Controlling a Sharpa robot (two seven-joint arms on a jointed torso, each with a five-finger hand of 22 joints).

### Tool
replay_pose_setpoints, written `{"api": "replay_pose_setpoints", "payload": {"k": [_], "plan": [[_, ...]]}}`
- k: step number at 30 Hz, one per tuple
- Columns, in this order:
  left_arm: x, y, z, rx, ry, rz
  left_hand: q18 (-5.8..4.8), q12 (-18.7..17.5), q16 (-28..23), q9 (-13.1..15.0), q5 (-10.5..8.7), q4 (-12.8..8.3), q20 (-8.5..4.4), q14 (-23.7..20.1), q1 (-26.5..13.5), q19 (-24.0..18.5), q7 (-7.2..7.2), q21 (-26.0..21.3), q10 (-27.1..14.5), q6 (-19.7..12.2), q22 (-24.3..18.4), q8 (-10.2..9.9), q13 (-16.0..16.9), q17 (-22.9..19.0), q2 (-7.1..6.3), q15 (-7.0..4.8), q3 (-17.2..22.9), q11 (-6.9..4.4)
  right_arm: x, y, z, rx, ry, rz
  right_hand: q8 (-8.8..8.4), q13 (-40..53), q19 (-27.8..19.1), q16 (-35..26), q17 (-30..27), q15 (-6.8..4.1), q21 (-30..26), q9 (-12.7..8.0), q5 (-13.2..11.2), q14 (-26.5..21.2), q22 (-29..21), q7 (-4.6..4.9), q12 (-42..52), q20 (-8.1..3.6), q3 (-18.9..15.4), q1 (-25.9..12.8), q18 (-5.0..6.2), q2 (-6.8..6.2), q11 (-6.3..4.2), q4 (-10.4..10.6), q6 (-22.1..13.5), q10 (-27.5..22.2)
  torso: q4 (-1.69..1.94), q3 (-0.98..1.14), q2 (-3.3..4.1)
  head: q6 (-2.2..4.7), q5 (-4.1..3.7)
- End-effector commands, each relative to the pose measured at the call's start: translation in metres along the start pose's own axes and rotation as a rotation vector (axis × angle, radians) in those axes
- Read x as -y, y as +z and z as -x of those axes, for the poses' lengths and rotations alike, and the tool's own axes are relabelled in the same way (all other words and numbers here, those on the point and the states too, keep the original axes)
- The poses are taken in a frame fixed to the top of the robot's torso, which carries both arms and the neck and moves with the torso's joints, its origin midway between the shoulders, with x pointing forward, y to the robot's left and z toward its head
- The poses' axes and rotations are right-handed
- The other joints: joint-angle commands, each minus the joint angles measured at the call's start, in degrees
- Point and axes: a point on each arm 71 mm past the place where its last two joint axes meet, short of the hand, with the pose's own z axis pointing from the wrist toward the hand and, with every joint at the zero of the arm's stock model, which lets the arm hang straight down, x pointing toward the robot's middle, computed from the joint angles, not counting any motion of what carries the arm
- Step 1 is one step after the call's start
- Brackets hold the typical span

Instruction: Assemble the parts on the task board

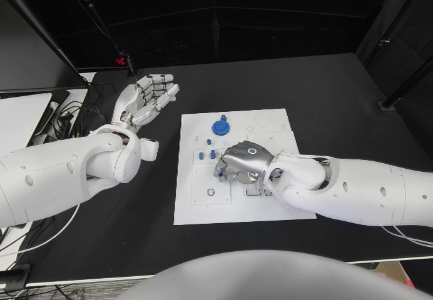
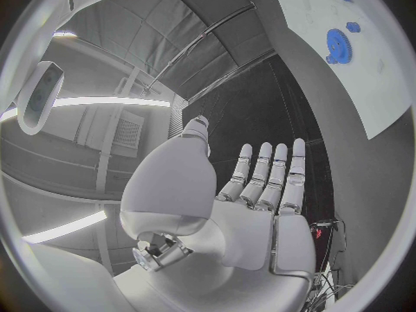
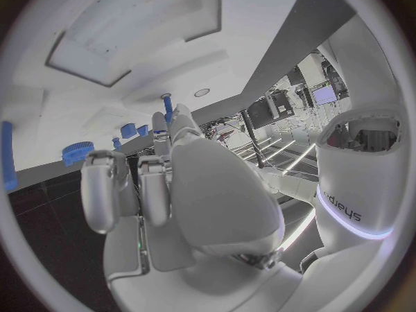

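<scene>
The white task board (image 1: 242, 209) lies in the middle of the black table. A blue gear (image 1: 222, 127) stands near its far edge, with small blue parts (image 1: 211, 154) just in front of it. My right hand (image 1: 242, 164) hovers low over the board's middle, fingers curled downward. In the right wrist view, the right hand (image 3: 186, 180) pinches a short blue peg (image 3: 166, 105) between thumb and a fingertip, close to the board (image 3: 130, 21); the gear (image 3: 78, 152) lies beyond. My left hand (image 1: 149, 94) is held open, off the board's far left corner, holding nothing.
Cables and grey equipment (image 1: 54, 112) sit at the table's left edge. A black pole (image 1: 402, 87) leans at the right rear. In the left wrist view the left hand (image 2: 260, 187) shows straight fingers, with the board (image 2: 381, 83) and gear (image 2: 338, 45) to one side.
</scene>
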Motion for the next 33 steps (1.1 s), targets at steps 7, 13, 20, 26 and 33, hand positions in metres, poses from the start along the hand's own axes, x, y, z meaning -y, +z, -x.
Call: {"api": "replay_pose_setpoints", "payload": {"k": [7,13,20,26,33], "plan": [[0.0107,-0.0004,-0.0003,-0.005,-0.006,-0.141,-0.47,0.20,0.21,-0.05,0.21,-0.13,0.16,0.20,0.06,0.35,8.46,0.30,-0.38,-0.29,-0.10,0.18,-0.04,-0.05,0.46,-0.08,0.21,-0.10,-0.0022,0.0010,-0.0009,-0.016,-0.030,0.013,-0.23,0.05,3.13,0.24,14.11,0.47,-0.18,-0.08,0.27,5.75,12.94,0.44,-0.24,0.21,0.25,0.47,0.92,-0.01,0.04,0.03,-0.02,-0.10,0.04,0.01,-0.01,-0.01,-0.11],[0.0107,-0.0004,-0.0001,-0.004,-0.005,-0.141,-0.47,0.20,0.21,-0.05,0.21,-0.13,0.16,0.20,0.06,0.35,8.46,0.30,-0.38,-0.29,-0.10,0.18,-0.04,-0.05,0.46,-0.08,0.21,-0.10,-0.0018,0.0011,-0.0020,-0.027,-0.032,0.012,-0.25,0.05,3.14,0.24,14.13,0.49,-0.17,-0.08,0.26,5.75,12.94,0.46,-0.25,0.23,0.28,0.47,0.91,-0.02,0.06,0.03,-0.02,-0.17,0.02,0.00,-0.02,-0.01,-0.06],[0.0106,-0.0004,-0.0003,-0.005,-0.006,-0.140,-0.47,0.20,0.21,-0.05,0.21,-0.13,0.16,0.20,0.06,0.35,8.46,0.30,-0.38,-0.29,-0.10,0.18,-0.04,-0.05,0.46,-0.08,0.21,-0.10,-0.0012,0.0010,-0.0035,-0.040,-0.033,0.009,-0.29,0.05,3.15,0.24,14.13,0.53,-0.15,-0.08,0.26,5.75,12.96,0.48,-0.26,0.25,0.32,0.45,0.90,-0.07,0.09,0.03,-0.03,-0.28,0.02,0.01,-0.01,-0.01,-0.03],[0.0106,-0.0003,-0.0001,-0.004,-0.005,-0.140,-0.47,0.20,0.21,-0.05,0.21,-0.13,0.16,0.20,0.06,0.35,8.46,0.30,-0.38,-0.29,-0.10,0.18,-0.04,-0.05,0.46,-0.08,0.21,-0.10,-0.0010,0.0011,-0.0043,-0.046,-0.034,0.005,-0.34,0.04,3.13,0.24,14.12,0.55,-0.19,-0.09,0.26,5.75,12.94,0.50,-0.27,0.27,0.36,0.44,0.92,-0.11,0.12,0.03,-0.05,-0.38,0.00,0.00,0.00,-0.01,-0.05],[0.0105,-0.0003,-0.0003,-0.005,-0.006,-0.139,-0.47,0.21,0.22,-0.05,0.21,-0.13,0.16,0.20,0.06,0.35,8.46,0.30,-0.38,-0.29,-0.10,0.18,-0.05,-0.06,0.47,-0.08,0.20,-0.10,-0.0011,0.0014,-0.0047,-0.049,-0.034,0.004,-0.42,0.04,3.12,0.23,14.09,0.60,-0.21,-0.11,0.25,5.75,12.93,0.55,-0.27,0.31,0.41,0.41,0.92,-0.18,0.18,0.04,-0.11,-0.55,-0.01,0.00,0.02,-0.01,-0.02]]}}
